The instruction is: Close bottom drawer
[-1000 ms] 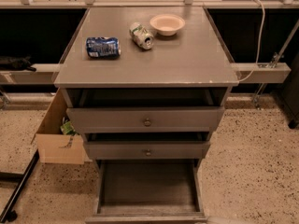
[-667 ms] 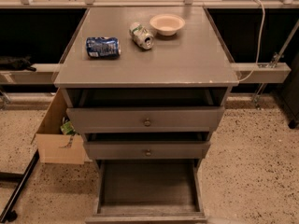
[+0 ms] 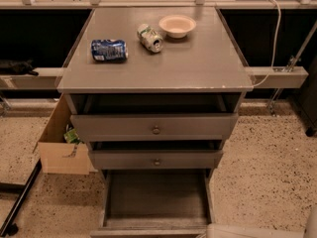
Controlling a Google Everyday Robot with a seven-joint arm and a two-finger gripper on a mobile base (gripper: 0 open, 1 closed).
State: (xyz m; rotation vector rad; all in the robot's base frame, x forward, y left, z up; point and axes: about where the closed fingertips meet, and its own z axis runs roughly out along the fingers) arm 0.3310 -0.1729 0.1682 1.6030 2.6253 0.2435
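Grey wood, and the bottom drawer (image 3: 156,201) stands pulled well out of the cabinet (image 3: 163,68) toward me, its shallow box bare, so by the look of it the closing is not yet begun. The gripper (image 3: 255,230) is out of view (I take the pale shape low at the right edge for the arm); whether it is spread or pressed together I cannot tell. The whole push inward is left to do.

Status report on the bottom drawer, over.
Gripper not in view; pale shape at lower right edge, possibly the arm. Bottom drawer pulled far out, not yet closed. Cardboard box left of cabinet, off the drawer's path.
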